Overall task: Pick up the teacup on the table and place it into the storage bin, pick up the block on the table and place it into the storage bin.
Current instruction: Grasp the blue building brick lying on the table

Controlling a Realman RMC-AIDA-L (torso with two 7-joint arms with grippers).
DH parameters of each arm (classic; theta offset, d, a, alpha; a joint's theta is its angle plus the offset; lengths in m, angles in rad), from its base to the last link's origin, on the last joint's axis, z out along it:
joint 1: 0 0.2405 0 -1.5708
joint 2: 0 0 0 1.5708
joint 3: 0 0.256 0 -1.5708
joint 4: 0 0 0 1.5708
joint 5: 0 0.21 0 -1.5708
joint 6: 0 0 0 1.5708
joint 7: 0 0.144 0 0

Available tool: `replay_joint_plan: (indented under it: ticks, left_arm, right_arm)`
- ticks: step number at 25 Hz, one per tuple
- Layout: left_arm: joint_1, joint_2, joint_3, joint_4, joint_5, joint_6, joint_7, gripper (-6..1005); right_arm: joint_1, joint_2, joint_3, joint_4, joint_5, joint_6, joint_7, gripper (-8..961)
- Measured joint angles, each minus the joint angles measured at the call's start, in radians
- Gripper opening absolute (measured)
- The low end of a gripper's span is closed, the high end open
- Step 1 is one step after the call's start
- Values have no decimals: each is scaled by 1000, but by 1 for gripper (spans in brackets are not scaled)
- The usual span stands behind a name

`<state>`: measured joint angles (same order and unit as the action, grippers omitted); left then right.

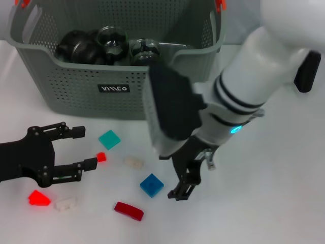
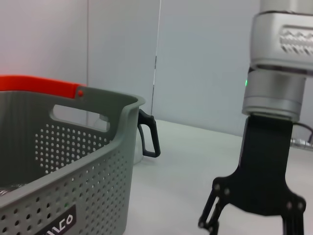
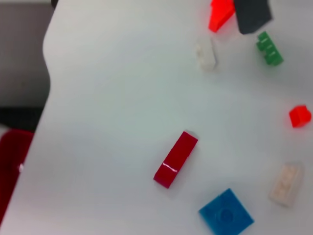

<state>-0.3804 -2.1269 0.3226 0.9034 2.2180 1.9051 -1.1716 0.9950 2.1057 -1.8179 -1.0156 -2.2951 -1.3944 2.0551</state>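
Head view: right gripper [image 1: 189,183], jaws apparently released, hovers beside the blue block [image 1: 151,185]; block-picking step, needing descent astride it.

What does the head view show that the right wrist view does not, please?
Only the head view shows the storage bin with dark and glass items inside, the teal block, the left end effector open beside the small red block, and the right end effector low over the table near the blue block.

Only the right wrist view shows a green block and the table edge.

Both share the blue block, the dark red bar, the small red block and two clear blocks.
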Motion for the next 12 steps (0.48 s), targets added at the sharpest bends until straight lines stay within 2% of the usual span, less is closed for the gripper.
replay_joint_plan:
  ticks: [7, 12]
  left_arm:
    - [-3, 0, -3, -3, -2, 0, 0, 785]
    - [-6, 1, -5, -9, -2, -1, 0, 785]
  right_arm:
    - [25, 9, -144, 2, 0, 112, -7, 913]
    - [29, 13, -211, 30, 3, 179, -7, 913]
